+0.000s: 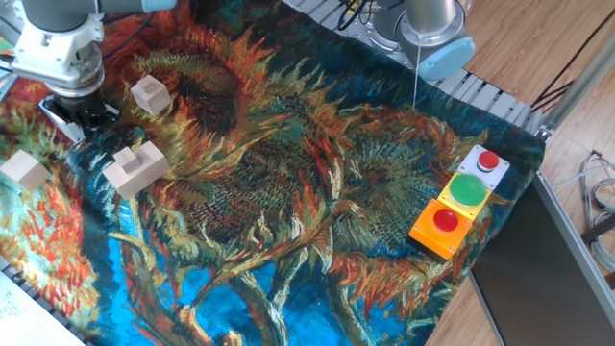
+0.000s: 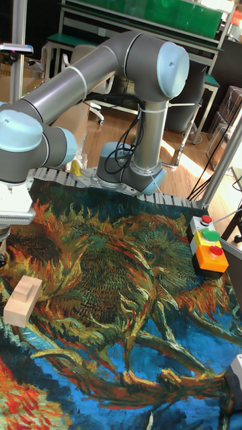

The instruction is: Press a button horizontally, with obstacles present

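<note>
My gripper [image 1: 92, 116] hangs low over the cloth at the far left, its dark fingers pointing down; no gap or contact between the tips shows. A white-and-grey part of the gripper peeks out just left of the fingers. The obstacles are pale wooden blocks. One small cube [image 1: 150, 94] sits right of the gripper, the notched block [image 1: 135, 167] lies in front of it, and another small cube [image 1: 24, 170] is near the left edge. The tall fixed view shows the notched block [image 2: 22, 299] and most of the arm.
A stack of button boxes stands at the right edge of the cloth: a red button on white [image 1: 488, 161], a green dome on yellow [image 1: 468, 189], a red button on orange [image 1: 444, 221]. The arm's base [image 1: 428, 29] is at the back. A flower-patterned cloth [image 1: 288, 211] covers the table.
</note>
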You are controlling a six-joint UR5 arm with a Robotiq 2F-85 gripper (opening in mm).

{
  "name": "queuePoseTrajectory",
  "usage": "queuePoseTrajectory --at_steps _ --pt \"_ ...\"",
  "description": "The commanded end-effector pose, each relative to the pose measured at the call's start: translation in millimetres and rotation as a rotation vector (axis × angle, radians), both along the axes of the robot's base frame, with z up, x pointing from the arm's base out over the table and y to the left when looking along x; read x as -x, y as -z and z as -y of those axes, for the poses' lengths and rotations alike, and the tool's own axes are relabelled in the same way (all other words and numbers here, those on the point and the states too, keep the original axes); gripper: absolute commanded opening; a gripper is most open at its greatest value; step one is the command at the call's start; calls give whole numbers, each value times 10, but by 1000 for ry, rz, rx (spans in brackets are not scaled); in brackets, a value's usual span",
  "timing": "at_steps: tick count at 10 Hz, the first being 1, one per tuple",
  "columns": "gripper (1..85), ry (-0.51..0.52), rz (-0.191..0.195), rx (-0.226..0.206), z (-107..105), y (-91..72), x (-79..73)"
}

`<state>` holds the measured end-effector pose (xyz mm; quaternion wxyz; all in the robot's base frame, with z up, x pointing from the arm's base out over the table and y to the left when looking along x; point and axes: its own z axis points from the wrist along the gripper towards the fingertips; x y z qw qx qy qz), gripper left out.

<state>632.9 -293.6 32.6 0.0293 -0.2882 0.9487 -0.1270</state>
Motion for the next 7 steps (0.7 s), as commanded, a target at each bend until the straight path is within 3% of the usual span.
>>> queuePoseTrajectory --at_steps 1,3,7 --pt "13 12 -1 -14 -92 -51 21" --pt "13 19 -3 -30 -145 -118 45" --pt "13 32 -35 -80 -268 -86 132"
